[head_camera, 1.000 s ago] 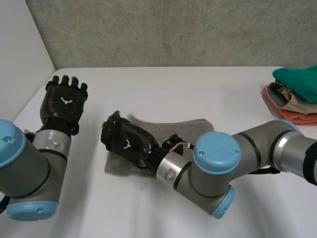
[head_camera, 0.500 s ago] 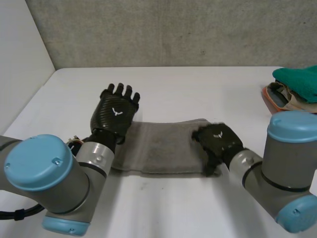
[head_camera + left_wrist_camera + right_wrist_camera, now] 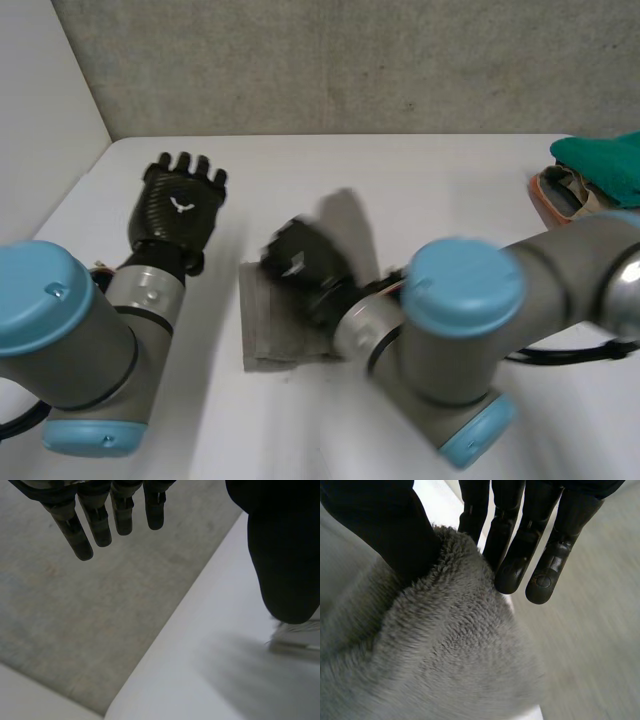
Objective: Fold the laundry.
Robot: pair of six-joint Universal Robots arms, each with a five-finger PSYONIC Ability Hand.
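Observation:
A grey fleecy towel [image 3: 272,330] lies left of the table's middle, one part doubled over the rest. My right hand [image 3: 305,262] hovers over it, reaching across from the right. In the right wrist view the towel's [image 3: 445,655] edge runs between the thumb [image 3: 385,525] and the fingers [image 3: 520,555], which pinch it. My left hand [image 3: 178,207] is raised to the left of the towel, apart from it, open and holding nothing. Its straight fingers [image 3: 100,525] point toward the grey wall, and a corner of the towel [image 3: 300,640] lies below its thumb.
A pile of folded clothes [image 3: 595,185], green on top of tan and orange, sits at the table's right edge. The white table [image 3: 420,180] ends at the grey wall behind and at a white wall on the left.
My right hand has swept left from the towel's right end, carrying that end over the rest. My left hand has drawn back to the left, off the towel's left end.

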